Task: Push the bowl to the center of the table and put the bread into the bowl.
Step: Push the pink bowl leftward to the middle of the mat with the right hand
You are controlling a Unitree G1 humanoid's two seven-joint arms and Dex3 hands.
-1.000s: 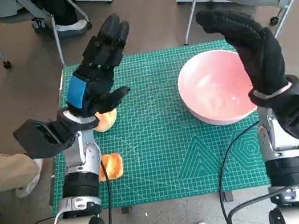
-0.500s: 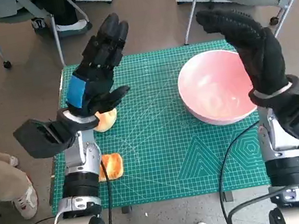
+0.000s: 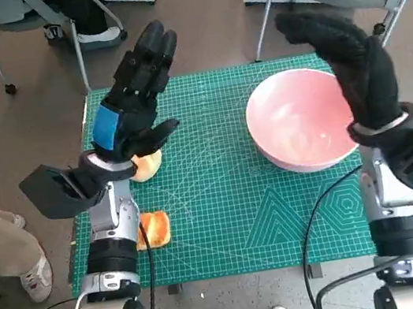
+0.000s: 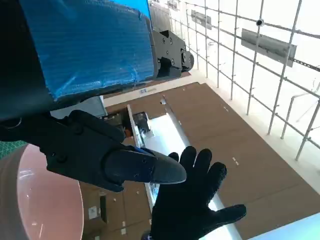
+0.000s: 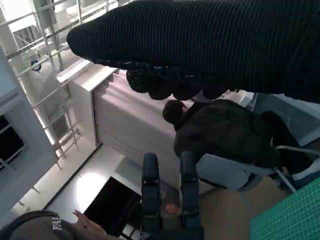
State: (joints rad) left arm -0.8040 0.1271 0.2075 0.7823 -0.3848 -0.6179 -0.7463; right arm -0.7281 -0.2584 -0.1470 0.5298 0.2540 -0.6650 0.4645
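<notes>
A pink bowl (image 3: 298, 120) sits upright at the mat's right; two bread pieces (image 3: 154, 229) lie left.

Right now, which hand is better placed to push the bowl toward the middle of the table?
The right hand. It is raised at the outer side of the pink bowl, so it can likely sweep it inward. The left hand hovers across the green mat, above the bread.

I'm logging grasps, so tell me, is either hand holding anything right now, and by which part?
Nothing is held. The left hand and right hand are both raised with nothing in them; the bowl and bread lie untouched on the mat.
</notes>
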